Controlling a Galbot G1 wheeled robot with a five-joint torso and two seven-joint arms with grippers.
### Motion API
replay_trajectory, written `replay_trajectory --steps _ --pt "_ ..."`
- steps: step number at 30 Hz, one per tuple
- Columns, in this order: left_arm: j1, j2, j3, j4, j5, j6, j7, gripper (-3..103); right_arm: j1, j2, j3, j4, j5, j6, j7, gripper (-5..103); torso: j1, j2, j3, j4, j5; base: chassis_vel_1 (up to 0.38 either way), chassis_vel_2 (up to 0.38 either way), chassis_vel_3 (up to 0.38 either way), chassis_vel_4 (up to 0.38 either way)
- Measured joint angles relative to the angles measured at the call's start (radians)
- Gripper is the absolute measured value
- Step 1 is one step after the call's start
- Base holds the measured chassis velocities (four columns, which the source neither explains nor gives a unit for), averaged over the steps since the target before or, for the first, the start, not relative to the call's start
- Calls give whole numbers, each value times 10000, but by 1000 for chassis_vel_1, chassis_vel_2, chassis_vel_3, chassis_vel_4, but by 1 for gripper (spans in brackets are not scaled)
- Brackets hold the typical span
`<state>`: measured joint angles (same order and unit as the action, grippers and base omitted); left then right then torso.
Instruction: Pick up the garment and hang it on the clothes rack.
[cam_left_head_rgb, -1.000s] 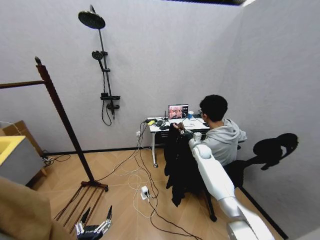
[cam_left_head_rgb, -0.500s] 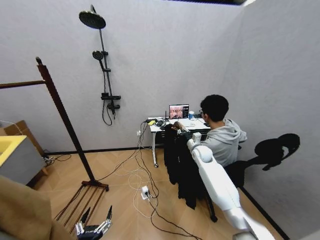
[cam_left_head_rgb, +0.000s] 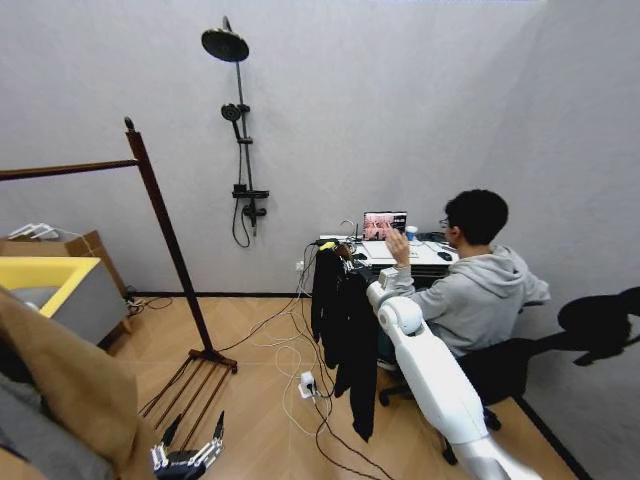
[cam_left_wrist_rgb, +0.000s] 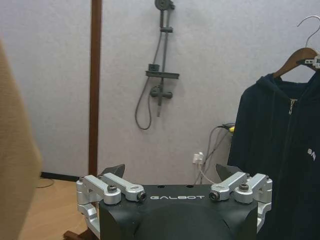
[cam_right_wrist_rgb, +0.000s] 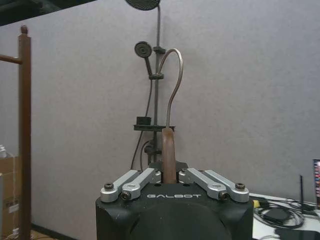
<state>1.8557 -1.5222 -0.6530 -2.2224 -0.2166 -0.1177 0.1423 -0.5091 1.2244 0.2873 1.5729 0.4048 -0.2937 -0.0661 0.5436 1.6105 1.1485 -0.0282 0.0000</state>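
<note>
- The right gripper (cam_right_wrist_rgb: 169, 176) has its jaws pressed together on the wooden hanger (cam_right_wrist_rgb: 169, 150), whose metal hook (cam_right_wrist_rgb: 173, 80) stands up above them.
- Below that grip the garment (cam_left_head_rgb: 345, 330), a long limp black jacket, hangs free in the air, clear of the floor, in front of the bench (cam_left_head_rgb: 385, 255) where a person sits at a laptop.
- The right arm (cam_left_head_rgb: 430, 375) reaches forward from the robot's right side to hold the hanger up at about bench height.
- The left gripper (cam_left_head_rgb: 190, 455) sits low on the robot's left with its jaws spread and nothing between them; it looks parked.
- The clothes rack (cam_left_head_rgb: 165, 235) stands well apart to the left of the garment; its knobbed post and horizontal rail are both in sight, and a tan coat (cam_left_head_rgb: 80, 390) hangs close to the head camera on that side.
- Judged from this, the pick-up is done and the carry to the rack is in hand.
- The next move would call for bringing the hook across to the rail, raising it above rail height, then lowering it over the wood, with the jacket's loose tail kept clear of the post.
</note>
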Motion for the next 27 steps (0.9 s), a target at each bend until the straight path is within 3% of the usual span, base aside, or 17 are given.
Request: replay_trajectory --steps 27 --pt "0 0 0 0 0 0 0 100 -12 -240 500 -128 -118 -97 -18 9 1 0 0 -1 0 119 119 125 122"
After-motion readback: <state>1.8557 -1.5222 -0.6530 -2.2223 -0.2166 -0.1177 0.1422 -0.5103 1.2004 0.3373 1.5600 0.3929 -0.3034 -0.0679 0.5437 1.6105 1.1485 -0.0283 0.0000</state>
